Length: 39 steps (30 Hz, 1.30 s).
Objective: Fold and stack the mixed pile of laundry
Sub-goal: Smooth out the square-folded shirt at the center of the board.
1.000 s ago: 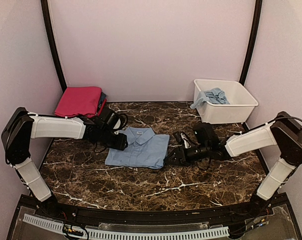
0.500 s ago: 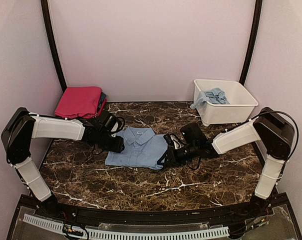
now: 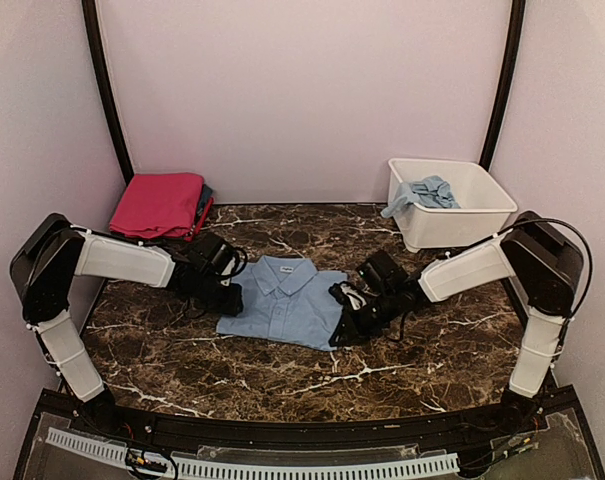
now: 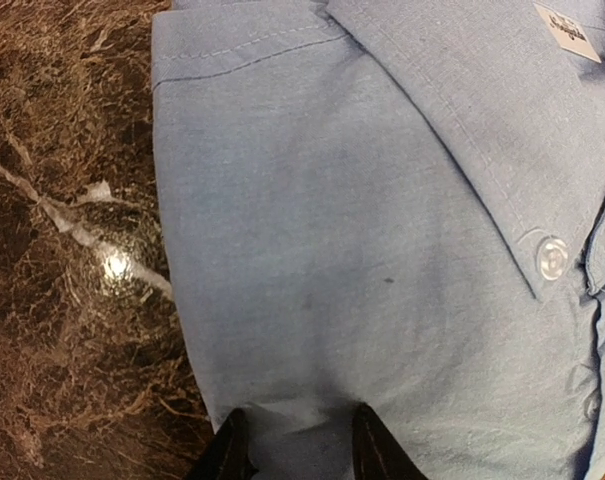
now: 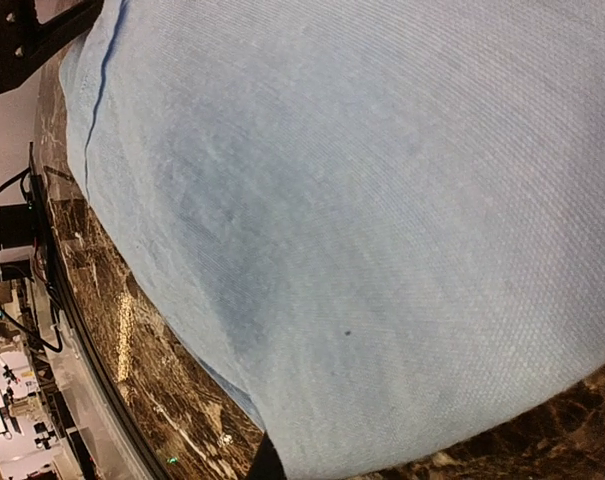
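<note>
A folded pale blue collared shirt [image 3: 282, 302] lies flat on the dark marble table [image 3: 282, 375], and it fills both wrist views [image 4: 382, 250] [image 5: 362, 200]. My left gripper [image 3: 229, 298] is at its left edge. In the left wrist view the two dark fingertips [image 4: 227, 455] straddle the cloth near the shirt's edge, still part open. My right gripper [image 3: 342, 325] is at the shirt's right front corner. The cloth drapes over it, so only one dark fingertip [image 5: 267, 465] shows under the hem. More of the laundry pile is a pale blue garment [image 3: 427, 192] hanging out of the tub.
A white plastic tub [image 3: 482, 215] stands at the back right. A stack with a magenta-pink piece on top [image 3: 160, 203] and a dark piece under it sits at the back left. Black frame posts rise beside both back corners.
Both grippers have closed in on the shirt's opposite edges. The right arm came down to the corner and shut; the left jaws narrowed. The shirt has shifted slightly right and toward the front.
</note>
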{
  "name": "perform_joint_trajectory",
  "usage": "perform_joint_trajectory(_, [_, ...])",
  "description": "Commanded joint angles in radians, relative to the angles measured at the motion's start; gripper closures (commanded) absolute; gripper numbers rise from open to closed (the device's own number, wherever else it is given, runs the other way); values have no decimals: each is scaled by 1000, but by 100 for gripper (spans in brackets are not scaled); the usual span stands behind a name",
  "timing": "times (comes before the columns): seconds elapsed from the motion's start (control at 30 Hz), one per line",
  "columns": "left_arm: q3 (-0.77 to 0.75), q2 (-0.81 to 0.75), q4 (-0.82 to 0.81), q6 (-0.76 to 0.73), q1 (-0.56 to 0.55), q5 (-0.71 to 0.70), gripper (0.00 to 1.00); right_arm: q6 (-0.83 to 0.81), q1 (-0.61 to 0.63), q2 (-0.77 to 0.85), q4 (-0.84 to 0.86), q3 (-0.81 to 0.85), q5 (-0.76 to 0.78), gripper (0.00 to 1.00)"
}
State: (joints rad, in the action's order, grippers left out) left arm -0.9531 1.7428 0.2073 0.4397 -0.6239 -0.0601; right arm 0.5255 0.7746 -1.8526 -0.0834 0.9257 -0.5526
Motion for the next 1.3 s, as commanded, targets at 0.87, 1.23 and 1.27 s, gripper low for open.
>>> perform_joint_trajectory(0.87, [6, -106, -200, 58, 105, 314, 36, -236, -132, -78, -223, 356, 171, 69])
perform_joint_trajectory(1.23, [52, 64, -331, 121, 168, 384, 51, -293, -210, -201, -193, 359, 247, 72])
perform_joint_trajectory(1.27, [57, 48, -327, 122, 176, 375, 51, -303, -219, -201, -205, 372, 263, 72])
